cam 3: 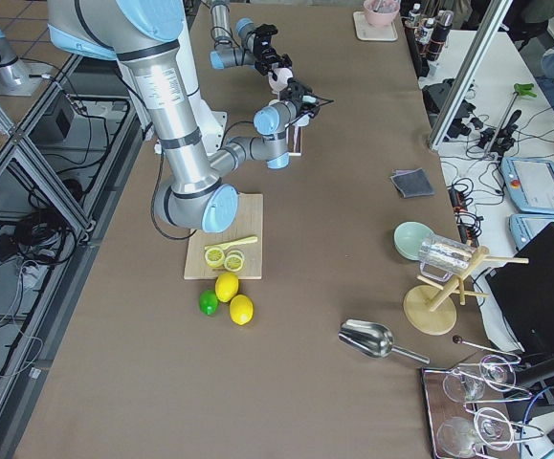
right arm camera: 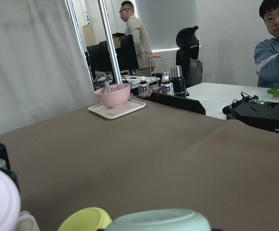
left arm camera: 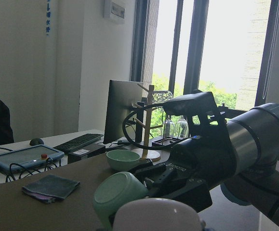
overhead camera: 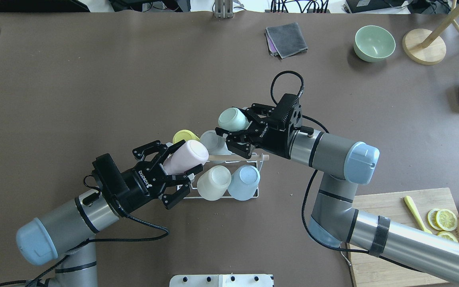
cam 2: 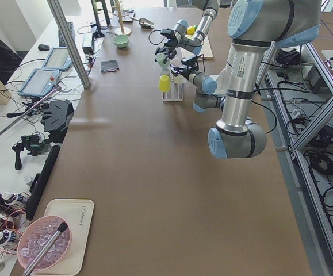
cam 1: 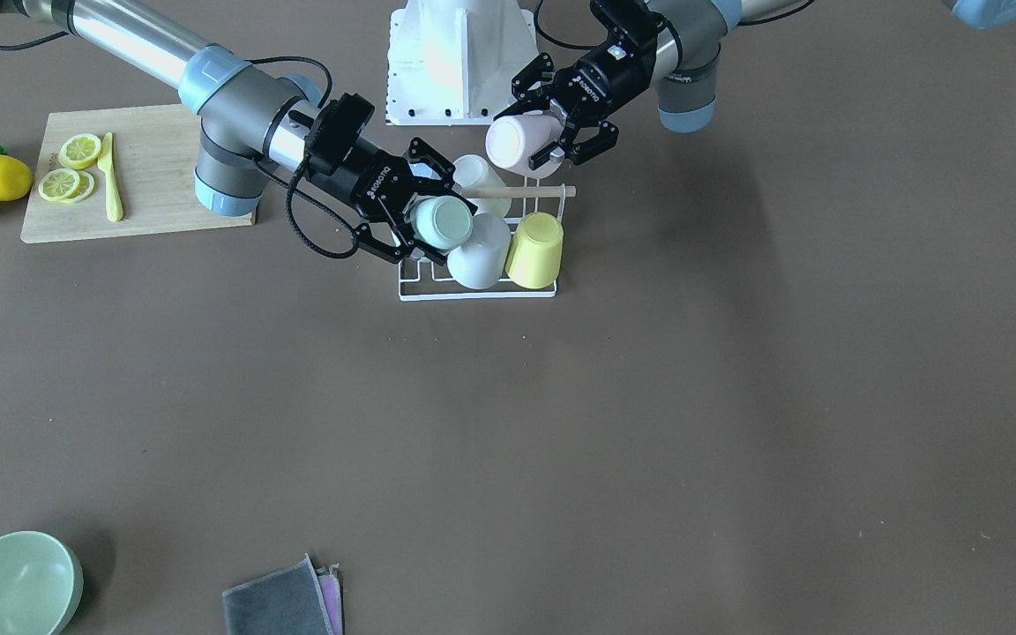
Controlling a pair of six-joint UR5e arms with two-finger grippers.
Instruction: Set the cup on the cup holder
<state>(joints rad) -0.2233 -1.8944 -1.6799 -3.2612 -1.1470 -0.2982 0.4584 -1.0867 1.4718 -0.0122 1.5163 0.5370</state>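
Our left claw [overhead camera: 183,158] pinches the pink cup [overhead camera: 189,154], our right claw [overhead camera: 235,122] the mint cup [overhead camera: 231,118]; we should lower each mouth-down, squarely onto the cup holder [cam 1: 473,297] beneath.

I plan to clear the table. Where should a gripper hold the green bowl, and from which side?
Grip the green bowl by its rim, coming from above. It stands upright with the mouth open upward and looks empty, so one finger can go inside and one outside the wall. It seems too wide to span.
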